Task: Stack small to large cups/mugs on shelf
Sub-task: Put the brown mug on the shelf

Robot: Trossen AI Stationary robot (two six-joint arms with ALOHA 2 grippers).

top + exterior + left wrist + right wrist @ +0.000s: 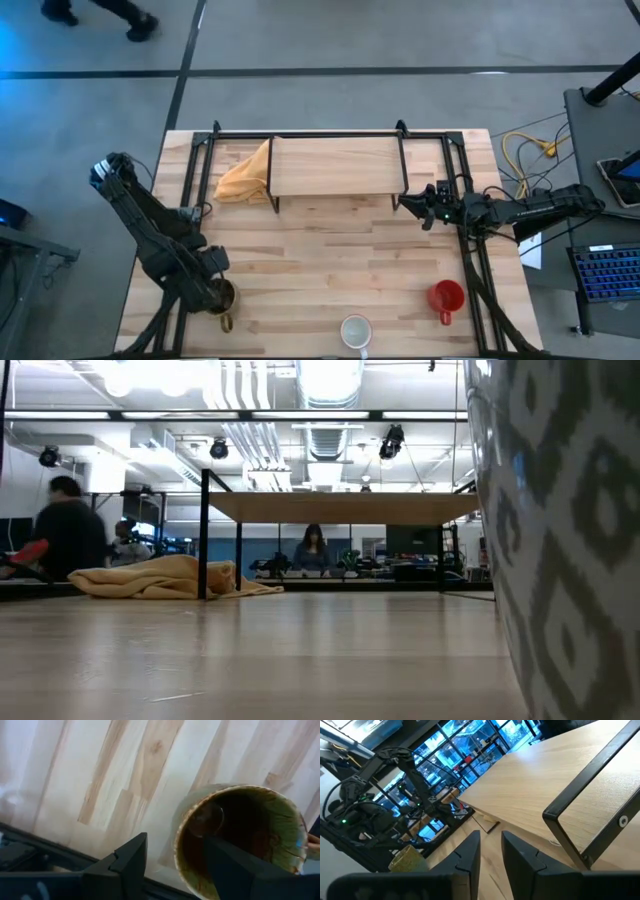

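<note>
Left gripper point(175, 865) open astride rim of brownish-olive mug point(240, 840) at table's front-left corner, one finger inside for pinch grasp; right gripper point(415, 204) near-closed, empty, beside shelf point(335, 166).

**Count on the table**

Three mugs stand along the near edge: one olive mug point(222, 297) by the near left corner, one white mug point(355, 331) at the middle, one red mug point(446, 296) toward the near right corner. One shelf point(336, 165) and one yellow cloth point(245, 176) sit by the far edge. Two grippers: the left gripper point(213, 287), the right gripper point(412, 203).
</note>
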